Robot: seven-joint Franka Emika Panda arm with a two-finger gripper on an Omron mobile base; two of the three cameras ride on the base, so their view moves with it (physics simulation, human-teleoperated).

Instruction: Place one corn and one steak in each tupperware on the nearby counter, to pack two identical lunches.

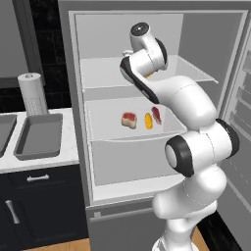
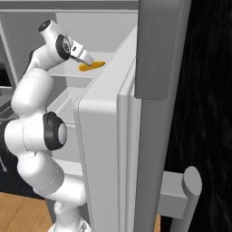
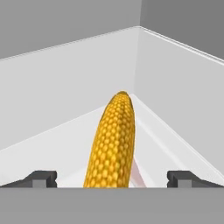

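Note:
My gripper (image 3: 113, 179) reaches into the fridge's upper shelf and stands open. Its fingertips (image 3: 43, 178) are wide apart on either side of the near end of a yellow corn (image 3: 113, 140) that lies on the shelf floor, pointing toward the back corner. From the right base view the gripper (image 2: 88, 61) hovers just over that corn (image 2: 94, 66). On the shelf below lie a steak (image 1: 129, 119), a second corn (image 1: 148, 120) and another steak (image 1: 156, 114). A grey tupperware (image 1: 39, 135) sits on the counter (image 1: 68, 159) left of the fridge, and a second tupperware (image 1: 5, 131) is cut by the frame's left edge.
A paper towel roll (image 1: 33, 93) stands behind the trays. The open fridge door (image 2: 113, 136) stands close on the arm's right, and the fridge's side wall (image 1: 73, 98) lies between the shelves and the counter. Dark cabinets with silver handles (image 1: 37, 178) sit below.

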